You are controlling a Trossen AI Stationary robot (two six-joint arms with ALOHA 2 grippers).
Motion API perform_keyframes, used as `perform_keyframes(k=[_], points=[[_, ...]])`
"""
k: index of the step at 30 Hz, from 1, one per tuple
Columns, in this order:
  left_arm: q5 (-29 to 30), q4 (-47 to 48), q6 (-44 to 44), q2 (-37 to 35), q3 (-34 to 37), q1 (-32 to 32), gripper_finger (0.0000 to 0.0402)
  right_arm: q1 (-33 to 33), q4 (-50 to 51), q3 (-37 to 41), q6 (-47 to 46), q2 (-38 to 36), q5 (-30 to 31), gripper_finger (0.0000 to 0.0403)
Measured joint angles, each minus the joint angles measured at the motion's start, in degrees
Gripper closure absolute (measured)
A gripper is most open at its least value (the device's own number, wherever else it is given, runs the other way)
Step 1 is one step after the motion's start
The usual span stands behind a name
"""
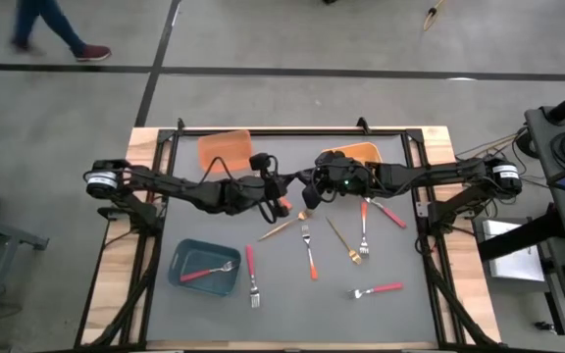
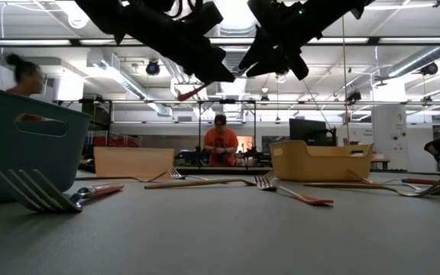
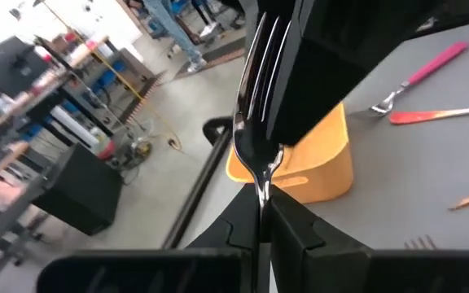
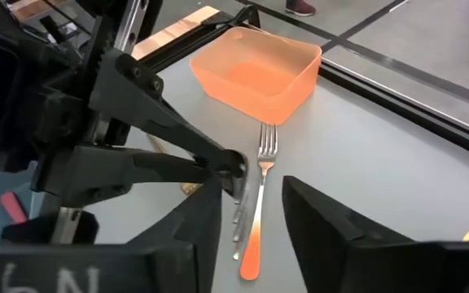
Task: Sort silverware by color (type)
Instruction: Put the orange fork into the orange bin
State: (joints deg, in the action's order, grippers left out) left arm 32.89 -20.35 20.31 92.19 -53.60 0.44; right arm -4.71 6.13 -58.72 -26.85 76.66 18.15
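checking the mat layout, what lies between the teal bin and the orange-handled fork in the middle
In the high view, one red-handled fork lies on the mat between the teal bin and the orange-handled fork.

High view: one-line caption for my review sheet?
Both grippers meet mid-table, left gripper shut on a fork, right gripper open; forks scattered, one in the teal bin.

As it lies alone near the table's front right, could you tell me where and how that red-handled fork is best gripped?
Grip the red-handled fork at the middle of its handle, coming straight down from above. It lies flat on the grey mat, apart from the other forks, so the fingers should probably straddle the handle's narrow width, clear of the tines.
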Motion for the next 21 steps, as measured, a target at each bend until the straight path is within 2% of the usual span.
perform_keyframes(k=[9,15,21], points=[[-4.1,10.8,-7.8,-3.9,0.0,1.5,0.0401,-0.1,-0.5,0.0,0.9,-0.9,-0.1,0.0245],[-5.9,17.8,-7.6,-7.3,0.0,3.4,0.0401,-0.1,-0.4,0.0,2.0,-3.1,-0.1,0.0243],[-13.1,28.0,-6.1,-12.5,0.0,8.6,0.0401,-0.1,1.5,0.0,4.4,-5.4,-0.1,0.0243]])
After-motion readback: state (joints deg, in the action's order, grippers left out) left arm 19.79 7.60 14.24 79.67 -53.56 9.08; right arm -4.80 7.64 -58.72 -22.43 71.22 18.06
